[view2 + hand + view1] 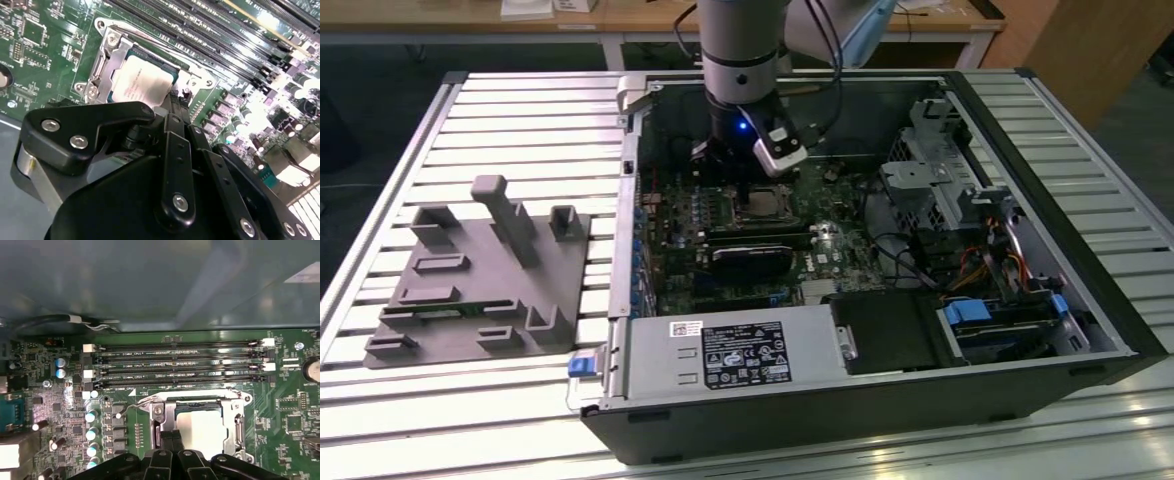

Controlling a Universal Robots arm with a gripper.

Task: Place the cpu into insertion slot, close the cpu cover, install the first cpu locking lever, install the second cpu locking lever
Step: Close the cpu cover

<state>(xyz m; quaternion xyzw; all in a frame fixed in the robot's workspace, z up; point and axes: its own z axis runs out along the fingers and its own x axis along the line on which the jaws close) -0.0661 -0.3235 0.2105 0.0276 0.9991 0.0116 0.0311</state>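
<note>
The pincer [171, 434] has its two black fingers [165, 440] pressed together side by side, tips down at the edge of the processor socket. They pinch nothing between them, and their lower part is cut off by the linked black body behind them. Touching distance from the tips lies the cpu [201, 427], seated flat in the socket with its pale metal top showing. In the second wrist view the pincer's body hides the near corner of the cpu [142, 82]. The cover [235, 424] lies down around the cpu as a silvery frame, its near side hidden by the pincer. Just beside the fingers a thin wire lever [132, 405] runs out from the socket's corner, and whether it is hooked down cannot be told. A little beyond the socket run four long dark memory slots [175, 365] on the green board [285, 405], and past them a black cable [50, 320] lies against the blurred case wall. In the exterior view the arm [740, 50] reaches down into the open computer case [881, 405], its dark fingers showing below the wrist. Well away from the pincer, a grey moulded block [480, 275] sits on the slatted metal surface [520, 100].
</note>
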